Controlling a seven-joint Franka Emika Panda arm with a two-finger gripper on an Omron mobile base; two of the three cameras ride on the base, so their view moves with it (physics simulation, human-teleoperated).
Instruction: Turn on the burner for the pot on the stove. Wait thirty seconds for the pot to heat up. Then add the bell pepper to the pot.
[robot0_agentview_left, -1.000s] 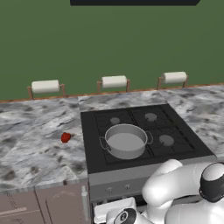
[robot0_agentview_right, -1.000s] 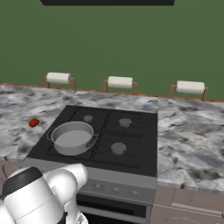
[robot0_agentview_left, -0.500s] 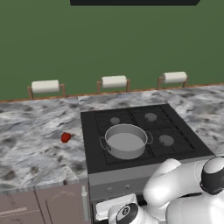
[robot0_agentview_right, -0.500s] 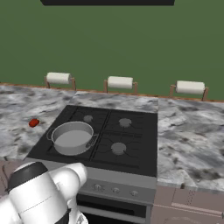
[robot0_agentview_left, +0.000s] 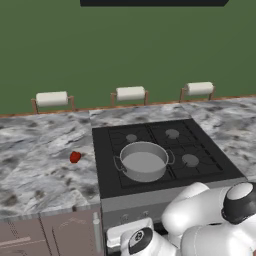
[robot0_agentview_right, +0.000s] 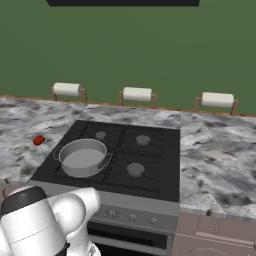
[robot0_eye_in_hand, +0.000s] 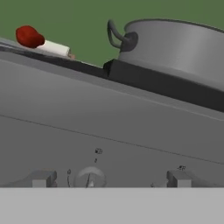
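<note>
On the left, the bell pepper (robot0_agentview_left: 75, 157) lies on the marbled bench (robot0_agentview_left: 35, 170), well apart from the stove (robot0_agentview_left: 200, 172) and untouched. Right of it, the pot (robot0_agentview_left: 144, 161) sits on the stove's front left burner, pale interior bare. No flame is discernible beneath it, so the burner is judged not yet lit. All three steps remain: ignition, the thirty-second wait, and transfer of the pepper.

The arm is folded low against the stove's front. In the hand view, the camera faces the grey front panel (robot0_eye_in_hand: 109, 127) at close range, with a round knob (robot0_eye_in_hand: 89, 178) at the lower edge and the claw's two fingertips flanking it.

The claw's fingertips show at the lower edge of the hand view; its jaws stand fully spread and nothing is judged to be held. Knob markings are too small to read. Which knob serves the pot's burner cannot be determined.
</note>
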